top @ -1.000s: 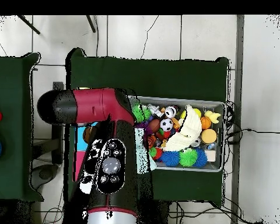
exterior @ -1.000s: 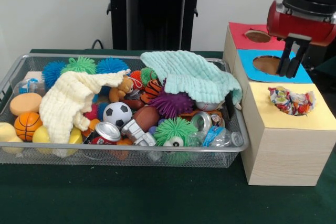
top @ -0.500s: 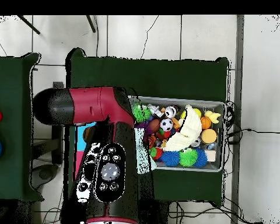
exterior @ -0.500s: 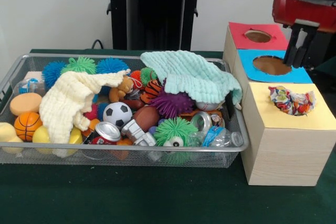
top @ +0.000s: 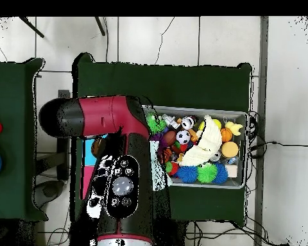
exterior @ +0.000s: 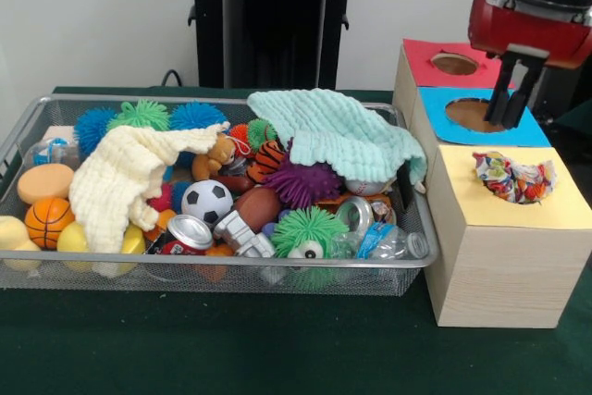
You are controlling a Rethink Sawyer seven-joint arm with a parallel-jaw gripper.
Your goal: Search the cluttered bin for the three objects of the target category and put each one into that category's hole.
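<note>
Black-fingered gripper [exterior: 511, 99], closed and empty, over the blue hole [exterior: 475, 115]; crumpled fabric [exterior: 514, 178] lodged in the yellow hole [exterior: 518, 193] nearer the camera than it, likely one delivery made; remaining targets presumably in the bin [exterior: 28, 129] off to its side

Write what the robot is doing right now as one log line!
gripper: empty, over blue box hole | crumpled wrapper: in yellow box hole | bin: full
</note>
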